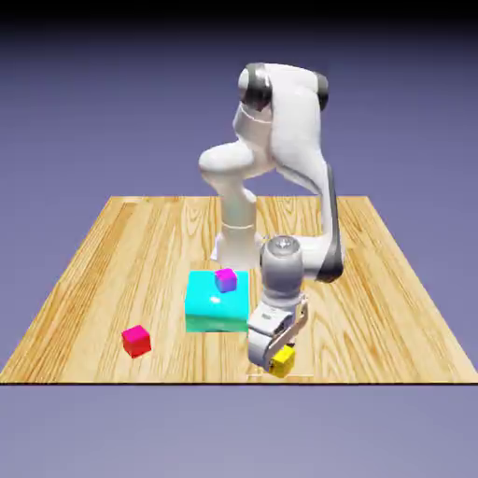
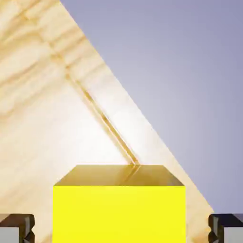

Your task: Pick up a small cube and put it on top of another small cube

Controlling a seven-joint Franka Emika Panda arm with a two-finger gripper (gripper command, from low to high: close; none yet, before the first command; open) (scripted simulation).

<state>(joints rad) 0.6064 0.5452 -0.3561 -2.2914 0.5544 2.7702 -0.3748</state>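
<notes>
Claw [image 1: 278,358] low over tabletop [image 1: 112,252], jaws wide. Yellow cube [image 2: 118,211] sits between the fingertips [image 2: 16,228], gaps both sides, not gripped.

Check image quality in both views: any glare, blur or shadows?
Exterior view: soft and slightly blurry, dark band along the top edge, a glossy highlight on the large cyan block. Hand view: a washed-out bright patch on the wooden table behind the small yellow cube, whose top face reflects the wood grain; edges are crisp.
</notes>
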